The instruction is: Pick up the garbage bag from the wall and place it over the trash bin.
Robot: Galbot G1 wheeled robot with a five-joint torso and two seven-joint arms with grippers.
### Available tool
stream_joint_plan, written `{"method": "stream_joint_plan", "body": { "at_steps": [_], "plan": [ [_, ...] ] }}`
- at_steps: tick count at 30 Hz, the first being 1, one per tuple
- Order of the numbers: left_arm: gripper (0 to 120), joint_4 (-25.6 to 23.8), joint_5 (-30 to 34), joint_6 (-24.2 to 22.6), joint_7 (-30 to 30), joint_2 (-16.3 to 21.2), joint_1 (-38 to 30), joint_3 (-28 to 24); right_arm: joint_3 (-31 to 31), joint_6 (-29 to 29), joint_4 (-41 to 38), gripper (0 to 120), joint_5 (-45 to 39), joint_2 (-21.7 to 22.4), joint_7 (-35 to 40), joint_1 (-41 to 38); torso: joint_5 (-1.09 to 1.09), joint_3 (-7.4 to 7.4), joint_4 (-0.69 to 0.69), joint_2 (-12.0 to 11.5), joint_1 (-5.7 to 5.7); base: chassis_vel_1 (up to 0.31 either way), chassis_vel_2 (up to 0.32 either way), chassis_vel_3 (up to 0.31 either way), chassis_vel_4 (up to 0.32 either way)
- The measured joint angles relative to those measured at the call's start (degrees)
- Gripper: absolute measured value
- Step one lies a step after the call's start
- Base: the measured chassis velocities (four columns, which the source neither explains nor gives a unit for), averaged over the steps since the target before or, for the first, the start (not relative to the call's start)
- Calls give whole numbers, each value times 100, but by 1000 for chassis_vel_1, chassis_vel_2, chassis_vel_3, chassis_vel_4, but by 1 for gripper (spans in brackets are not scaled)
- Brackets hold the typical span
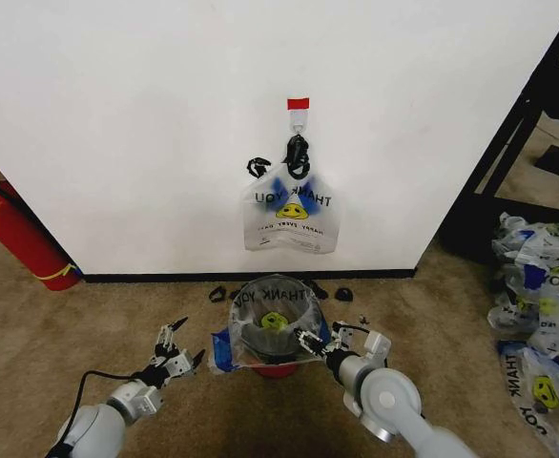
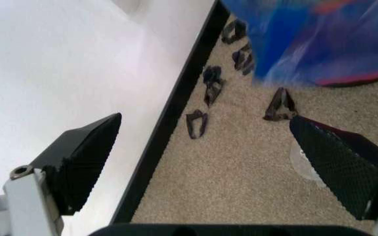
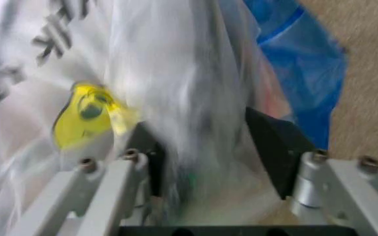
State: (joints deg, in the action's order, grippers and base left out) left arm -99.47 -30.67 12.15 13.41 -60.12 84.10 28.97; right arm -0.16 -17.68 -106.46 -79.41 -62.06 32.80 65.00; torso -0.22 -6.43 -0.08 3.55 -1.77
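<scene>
Bag point(image 1: 272, 315): draped over bin point(image 1: 278, 364), wall point(image 1: 146, 114) behind. Right gripper point(image 1: 310, 343): jaws around bag's rim film, still closing on it. Left gripper point(image 1: 177, 358): spread, empty, beside bin. Step, judged: seating bag; next needs rim tugged down evenly

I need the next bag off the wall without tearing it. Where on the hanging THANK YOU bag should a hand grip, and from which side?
Grip the hanging garbage bag at its gathered black handles, just below the hook. Come straight from the front: it lies flat against the wall, and its thin body offers nothing firm. Then probably lift upward.
</scene>
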Motion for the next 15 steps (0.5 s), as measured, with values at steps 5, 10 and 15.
{"method": "stream_joint_plan", "body": {
  "at_steps": [5,10,15],
  "plan": [
    [100,6,-2,30,-38,-21,0,17,-86,12,-47,23,146,95,4,-82,0,0,0,-1,0,0,0,0,0],
    [100,-126,151,16,-158,-78,-9,127,-99,325,-339,6,629,232,-179,2,0,0,-2,-1,0,0,0,0,0],
    [100,-592,122,-295,-990,-456,-5,416,-50,1453,-319,1,1904,315,-1095,111,3,0,1,-1,0,0,0,0,0]
  ]
}}
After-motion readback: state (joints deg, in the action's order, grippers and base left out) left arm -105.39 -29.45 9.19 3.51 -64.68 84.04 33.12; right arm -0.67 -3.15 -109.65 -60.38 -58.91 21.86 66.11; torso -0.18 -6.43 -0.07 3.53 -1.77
